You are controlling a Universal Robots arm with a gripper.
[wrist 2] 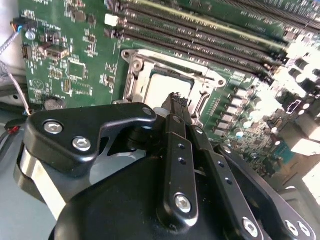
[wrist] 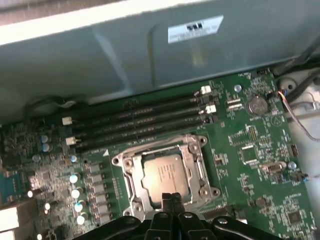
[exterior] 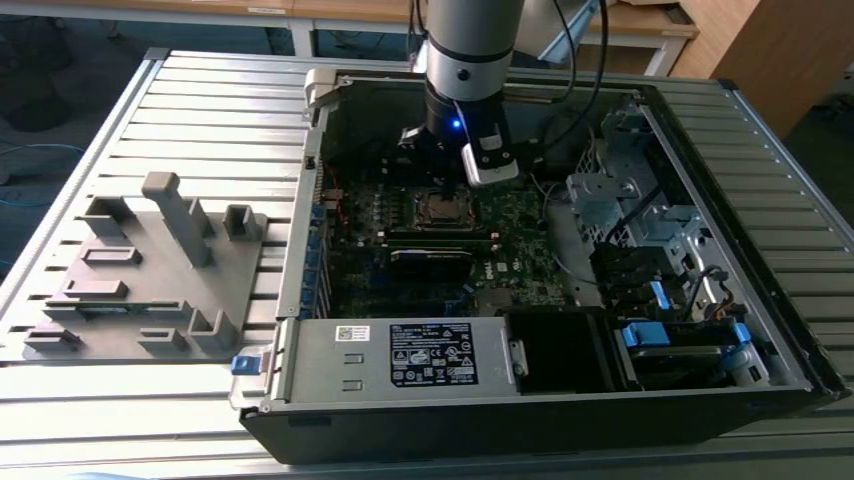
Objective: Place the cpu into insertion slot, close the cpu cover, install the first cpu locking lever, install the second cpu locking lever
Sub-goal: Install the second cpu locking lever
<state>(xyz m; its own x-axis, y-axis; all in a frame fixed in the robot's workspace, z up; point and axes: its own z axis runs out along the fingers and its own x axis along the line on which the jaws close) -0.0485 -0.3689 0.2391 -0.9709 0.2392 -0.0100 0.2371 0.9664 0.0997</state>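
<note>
So the black two-finger gripper (wrist: 171,200) is pinched shut, holding nothing, tips right at the edge of the shiny silver metal cpu cover (wrist: 131,172). The silver-grey square cpu (wrist: 164,176) already sits in its socket under that frame, and the cover looks closed, I think.

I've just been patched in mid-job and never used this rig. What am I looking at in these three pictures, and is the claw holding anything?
One robot arm reaches down into an open computer case on a slatted metal table. The exterior view looks on from outside; both wrist views ride on the arm. Its claw has its fingers together, with nothing visible between them, just above the socket. The cpu already sits in the insertion slot, the cpu cover framing it. A grey holder tray lies beside the case.
</note>
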